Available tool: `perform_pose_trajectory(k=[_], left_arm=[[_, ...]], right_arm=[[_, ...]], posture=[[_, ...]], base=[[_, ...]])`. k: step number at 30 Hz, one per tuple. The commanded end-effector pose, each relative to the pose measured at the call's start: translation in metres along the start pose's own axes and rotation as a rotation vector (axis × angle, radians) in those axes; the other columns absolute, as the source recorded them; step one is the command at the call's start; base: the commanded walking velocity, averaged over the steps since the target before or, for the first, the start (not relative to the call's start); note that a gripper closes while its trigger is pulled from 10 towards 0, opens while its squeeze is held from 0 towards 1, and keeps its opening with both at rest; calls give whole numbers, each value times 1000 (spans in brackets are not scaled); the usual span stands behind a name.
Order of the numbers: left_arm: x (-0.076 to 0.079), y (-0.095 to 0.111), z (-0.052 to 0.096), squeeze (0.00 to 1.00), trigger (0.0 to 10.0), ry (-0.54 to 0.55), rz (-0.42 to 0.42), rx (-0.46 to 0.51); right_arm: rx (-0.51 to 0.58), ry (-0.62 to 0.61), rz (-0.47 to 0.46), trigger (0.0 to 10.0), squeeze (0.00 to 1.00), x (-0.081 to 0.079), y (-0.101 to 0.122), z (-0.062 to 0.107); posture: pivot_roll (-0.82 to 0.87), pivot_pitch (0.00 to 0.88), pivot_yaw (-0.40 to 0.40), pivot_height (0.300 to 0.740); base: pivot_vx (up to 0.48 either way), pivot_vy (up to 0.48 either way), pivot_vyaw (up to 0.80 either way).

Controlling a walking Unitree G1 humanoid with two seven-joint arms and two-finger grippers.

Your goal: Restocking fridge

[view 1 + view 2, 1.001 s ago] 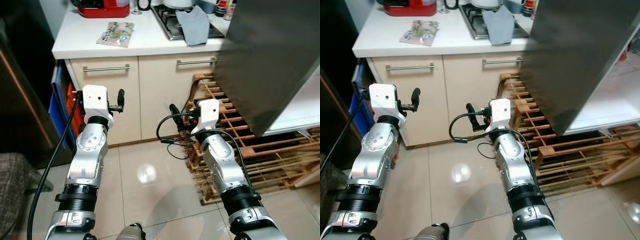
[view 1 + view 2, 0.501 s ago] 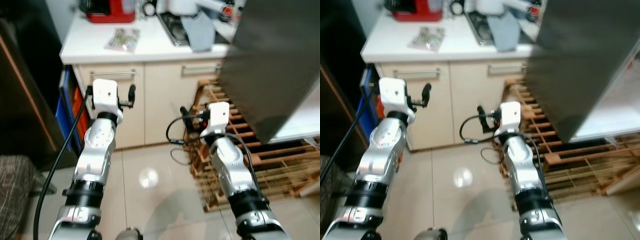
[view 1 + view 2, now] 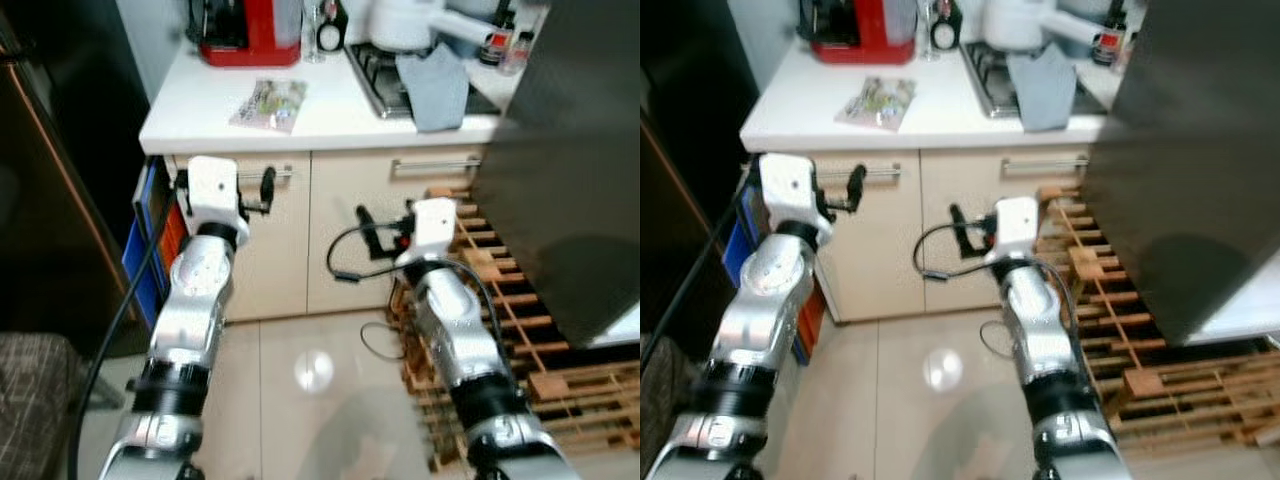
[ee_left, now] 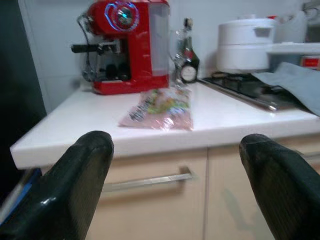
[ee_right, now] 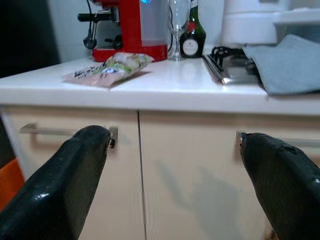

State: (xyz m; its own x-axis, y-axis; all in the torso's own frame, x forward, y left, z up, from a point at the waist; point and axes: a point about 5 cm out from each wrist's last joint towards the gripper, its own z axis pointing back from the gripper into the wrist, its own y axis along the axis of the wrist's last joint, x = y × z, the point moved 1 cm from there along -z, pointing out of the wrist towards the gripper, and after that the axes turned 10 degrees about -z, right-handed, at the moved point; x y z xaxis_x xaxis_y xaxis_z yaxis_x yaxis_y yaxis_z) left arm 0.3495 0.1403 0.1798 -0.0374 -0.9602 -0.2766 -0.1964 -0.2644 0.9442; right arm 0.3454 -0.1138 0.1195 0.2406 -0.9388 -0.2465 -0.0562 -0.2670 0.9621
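- The left arm (image 3: 190,330) is silver and bent upward, and its wrist block is white.
- The left gripper (image 3: 266,188) is raised at the level of the chest; its two black fingers (image 4: 75,185) stand wide apart and hold nothing.
- The right arm (image 3: 455,345) is also silver and raised, a little lower.
- The right gripper (image 3: 366,222) points forward; its jaws are spread and seem to be empty, though the head views are somewhat blurred.

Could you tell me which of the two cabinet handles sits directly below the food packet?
The left cabinet handle, under the food packet beside the red coffee machine; the right cabinet handle sits below the grey cloth.
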Motion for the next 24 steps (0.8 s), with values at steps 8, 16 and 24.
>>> perform_pose_trajectory(k=[8,16,24], left_arm=[[-6,9,-8,0,10000,-4,-24,45],[-2,15,-10,0,10000,-12,-14,65],[-4,21,-12,0,10000,-16,-30,98]], right_arm=[[74,-60,12,10000,0,3,22,-15],[96,-38,20,10000,0,-6,27,-22],[229,-35,14,10000,0,-12,66,-34]], posture=[[11,0,-12,740],[21,0,-11,740],[11,0,-1,740]], base=[[480,0,0],[480,0,0],[480,0,0]])
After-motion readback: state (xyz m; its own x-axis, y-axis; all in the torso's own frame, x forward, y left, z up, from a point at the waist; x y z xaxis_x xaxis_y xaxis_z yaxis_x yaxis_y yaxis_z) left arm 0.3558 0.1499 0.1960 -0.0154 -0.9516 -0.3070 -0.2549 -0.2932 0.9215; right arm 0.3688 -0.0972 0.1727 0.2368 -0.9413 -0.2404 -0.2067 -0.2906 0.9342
